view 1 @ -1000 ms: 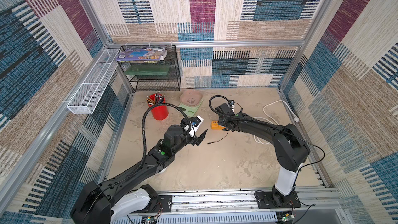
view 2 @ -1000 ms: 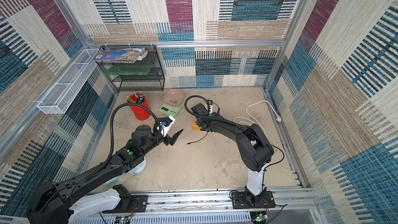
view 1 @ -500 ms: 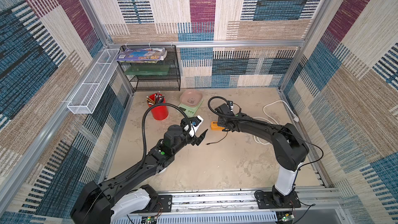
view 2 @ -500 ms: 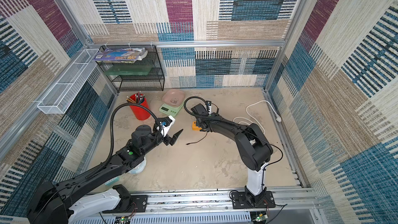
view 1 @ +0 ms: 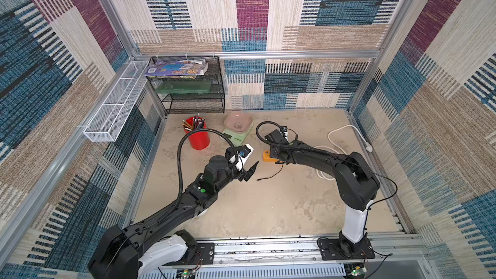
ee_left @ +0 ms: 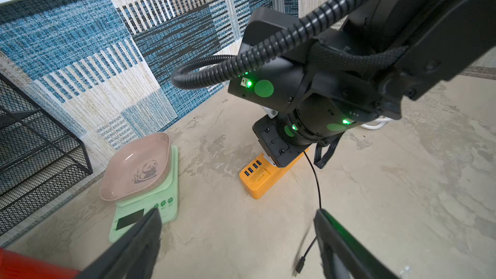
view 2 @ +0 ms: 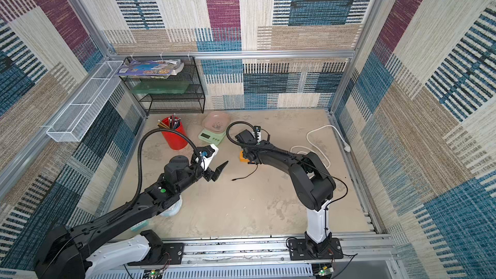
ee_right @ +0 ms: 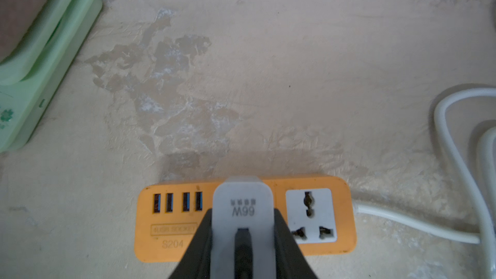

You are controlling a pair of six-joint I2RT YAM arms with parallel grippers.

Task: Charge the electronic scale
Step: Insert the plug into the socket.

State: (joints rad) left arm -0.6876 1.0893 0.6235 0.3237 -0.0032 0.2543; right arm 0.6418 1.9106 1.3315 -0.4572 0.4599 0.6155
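electronic scale [view 1: 237,136]: mint-green plastic, pink panda tray on top; off the USB-port end of the orange plastic power strip [ee_right: 171,237], apart from it.
right gripper [ee_right: 243,220]: clamped on the white charger adapter [ee_right: 243,197], on the strip's face.
left gripper [ee_left: 237,214]: spread wide, empty, near the strip.

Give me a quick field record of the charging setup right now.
scale: at the back, tray on top, cable not connected
strip: orange, on the table beside the scale
charger: white, at a strip socket; cannot tell if fully seated
cable: black, runs from the charger, free end loose on the table
right gripper: shut on charger
left gripper: open, empty, near the cable's free end
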